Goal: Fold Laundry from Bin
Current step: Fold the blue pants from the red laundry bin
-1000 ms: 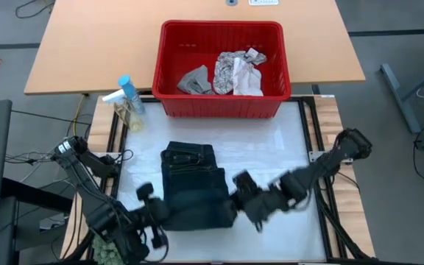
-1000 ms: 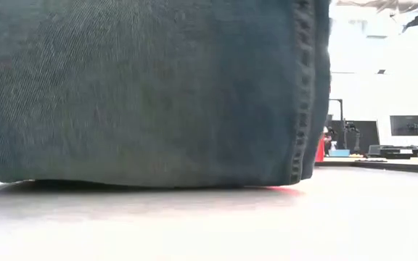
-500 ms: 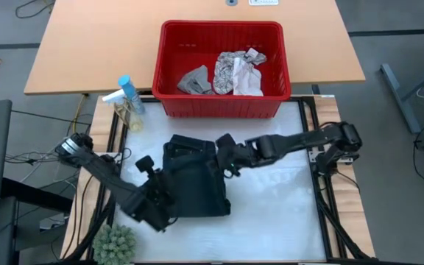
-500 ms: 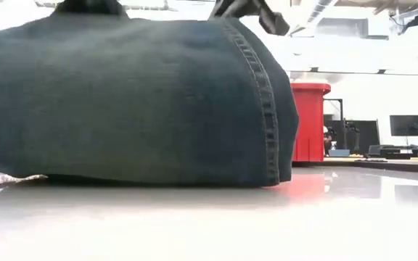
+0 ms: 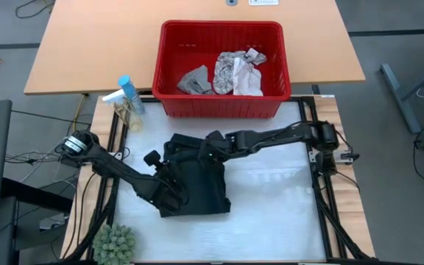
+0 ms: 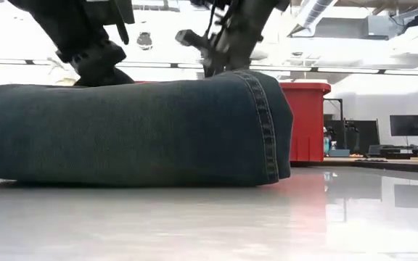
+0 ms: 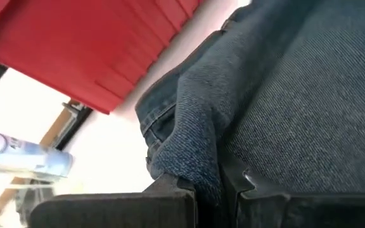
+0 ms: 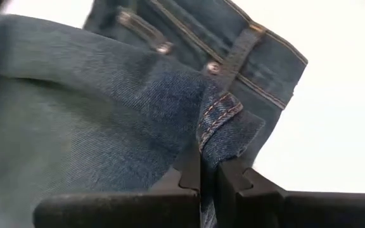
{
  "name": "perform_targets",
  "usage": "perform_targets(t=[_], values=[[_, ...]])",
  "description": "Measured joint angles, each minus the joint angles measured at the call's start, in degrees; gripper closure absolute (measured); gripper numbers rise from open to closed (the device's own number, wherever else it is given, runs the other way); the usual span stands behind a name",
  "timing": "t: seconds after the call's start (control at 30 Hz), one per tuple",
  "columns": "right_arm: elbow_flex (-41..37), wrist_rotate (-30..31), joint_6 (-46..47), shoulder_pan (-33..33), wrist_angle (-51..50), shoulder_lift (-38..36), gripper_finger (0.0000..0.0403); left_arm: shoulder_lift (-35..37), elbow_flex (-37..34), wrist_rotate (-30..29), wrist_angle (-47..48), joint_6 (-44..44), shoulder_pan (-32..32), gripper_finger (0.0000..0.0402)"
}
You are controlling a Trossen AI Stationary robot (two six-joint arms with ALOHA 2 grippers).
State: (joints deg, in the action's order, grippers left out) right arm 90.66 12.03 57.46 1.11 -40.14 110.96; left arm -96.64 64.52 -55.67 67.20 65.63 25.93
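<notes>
L arm (image 5: 116,165) reaches inward, fingers (image 7: 176,190) pinched; R arm (image 5: 271,138) stretched across, fingers (image 8: 189,171) pinched too.

The dark garment (image 6: 129,130) is coarse denim, matt, its twill weave and stitched seams plain in the low view; the bin (image 5: 221,68), upper centre from above, is smooth red plastic. The white surface (image 6: 267,217) is glossy and mirrors the bin; the surface behind (image 5: 87,44), upper left, looks like matt pale wood.
</notes>
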Motion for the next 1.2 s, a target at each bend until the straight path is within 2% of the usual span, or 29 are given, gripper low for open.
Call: perform_targets(t=[0.1, 0.2, 0.33, 0.5, 0.6, 0.83, 0.9, 1.03, 1.2], values=[[0.01, -0.05, 0.83, -0.62, 0.07, 1.80, 0.0359, 0.00, -1.12, 0.57, -3.88, -0.99, -1.90, 0.0397], [-0.03, 0.11, 0.52, -0.90, 0.12, 2.03, 0.0341, 0.01, -1.25, 1.86, -8.38, -5.88, -3.18, 0.0392], [-0.03, 2.10, -0.71, -0.86, -0.48, 0.96, 0.0319, 0.01, -0.92, 5.13, -12.44, -11.27, -4.52, 0.0359], [-0.03, 4.60, -3.27, -1.22, -0.62, -1.59, 0.0298, 0.02, 0.89, 9.05, -9.25, -12.11, -6.41, 0.0291], [-0.03, 5.81, -4.12, -1.86, -0.78, -3.11, 0.0279, 0.02, 2.36, 9.14, -6.67, -12.41, -7.22, 0.0262], [-0.01, 5.41, -5.60, -3.76, -1.70, -5.29, 0.0220, 0.37, 7.32, 7.57, -5.62, -21.64, -6.36, 0.0246], [-0.01, 5.17, -6.37, -4.00, -1.69, -5.34, 0.0203, 0.37, 8.29, 7.20, -5.93, -21.37, -6.43, 0.0246], [0.01, 4.50, -6.39, -4.59, -2.45, -5.17, 0.0177, 0.35, 8.34, 10.17, -6.73, -19.98, -8.74, 0.0239], [0.01, 3.14, -7.08, -4.95, -2.68, -4.88, 0.0161, 0.35, 8.34, 10.50, -6.56, -18.50, -10.51, 0.0206]])
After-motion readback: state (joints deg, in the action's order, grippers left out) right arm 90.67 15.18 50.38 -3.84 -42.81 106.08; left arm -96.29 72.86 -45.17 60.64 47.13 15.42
